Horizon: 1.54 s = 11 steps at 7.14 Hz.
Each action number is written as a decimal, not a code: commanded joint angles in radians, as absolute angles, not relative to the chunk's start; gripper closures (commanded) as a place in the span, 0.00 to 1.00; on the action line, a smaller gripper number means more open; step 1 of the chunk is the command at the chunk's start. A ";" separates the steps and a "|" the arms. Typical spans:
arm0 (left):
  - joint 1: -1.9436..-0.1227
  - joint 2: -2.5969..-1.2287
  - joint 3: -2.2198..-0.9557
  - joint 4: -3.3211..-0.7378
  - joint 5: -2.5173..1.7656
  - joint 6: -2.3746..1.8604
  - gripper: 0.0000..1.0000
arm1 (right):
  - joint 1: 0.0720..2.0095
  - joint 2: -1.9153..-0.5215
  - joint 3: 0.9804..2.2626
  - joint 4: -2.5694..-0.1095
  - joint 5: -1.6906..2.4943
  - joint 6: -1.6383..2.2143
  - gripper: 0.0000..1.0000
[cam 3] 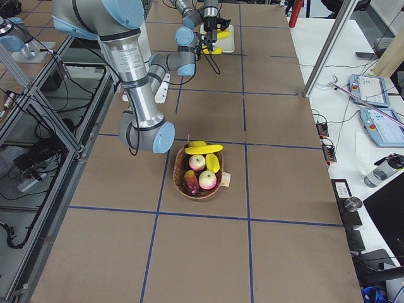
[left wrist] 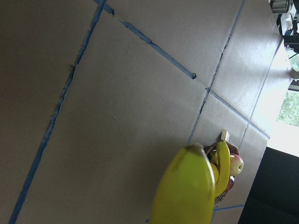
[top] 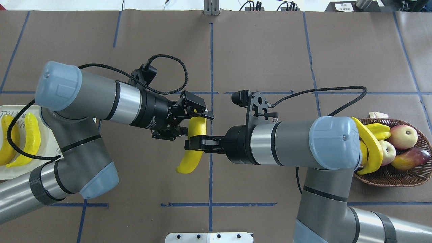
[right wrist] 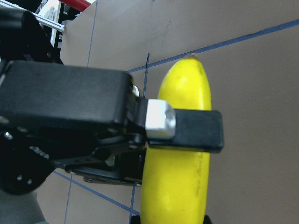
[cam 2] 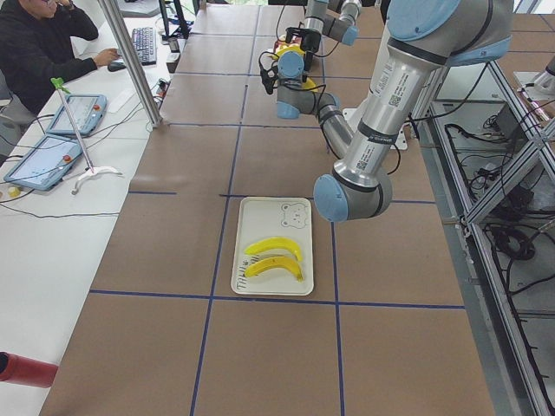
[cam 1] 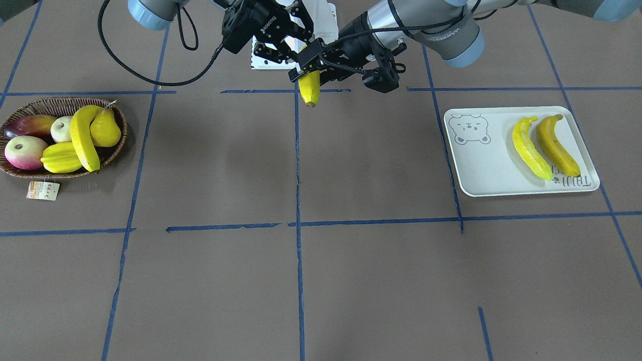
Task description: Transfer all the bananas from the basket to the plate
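Your matte brown worktop [cam 1: 210, 281], gridded with blue tape [cam 1: 298, 165], has the left arm [top: 101, 98] and right arm [top: 290, 141] meeting over its middle. By my reading, you are mid hand-over. The off-white plate [cam 1: 481, 170], flat with rounded corners, lies on the robot's left and carries two bananas [cam 1: 530, 149] side by side. The oval woven wicker basket [cam 1: 113, 155] on the right holds one banana [cam 1: 80, 135] draped over the other fruit [cam 1: 60, 158]. The third banana [top: 193, 156], smooth, curved and glossy, hangs in the air. The left gripper [top: 195, 124] is still open around it, and the right gripper [top: 195, 143] looks clamped on it. Next, I judge, you want the left gripper to close and the right gripper to release before the left arm carries the fruit to the plate. That slick skin could slip if either arm pulls early.
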<state>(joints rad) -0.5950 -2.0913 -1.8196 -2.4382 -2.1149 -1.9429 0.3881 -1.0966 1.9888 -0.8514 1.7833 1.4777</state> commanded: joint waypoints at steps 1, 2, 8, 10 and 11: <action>-0.595 -2.089 -1.815 -2.436 -2.115 -1.860 1.00 | 0.390 -1.098 1.999 -0.853 1.787 1.477 0.89; -0.597 -2.089 -1.816 -2.436 -2.115 -1.858 1.00 | 0.387 -1.100 2.002 -0.854 1.786 1.479 0.06; -0.673 -2.035 -1.810 -2.335 -2.112 -1.842 1.00 | 0.393 -1.155 2.069 -0.867 1.783 1.497 0.00; -0.767 -1.938 -1.845 -2.132 -2.111 -1.627 1.00 | 0.435 -1.259 2.111 -0.867 1.789 1.496 0.00; -0.794 -1.833 -1.867 -2.099 -2.109 -1.567 1.00 | 0.455 -1.297 2.114 -0.868 1.790 1.494 0.00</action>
<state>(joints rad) -0.7519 -1.9340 -1.8419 -2.1712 -2.1105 -1.6571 0.4299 -1.2456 2.1036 -0.8670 1.7869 1.4957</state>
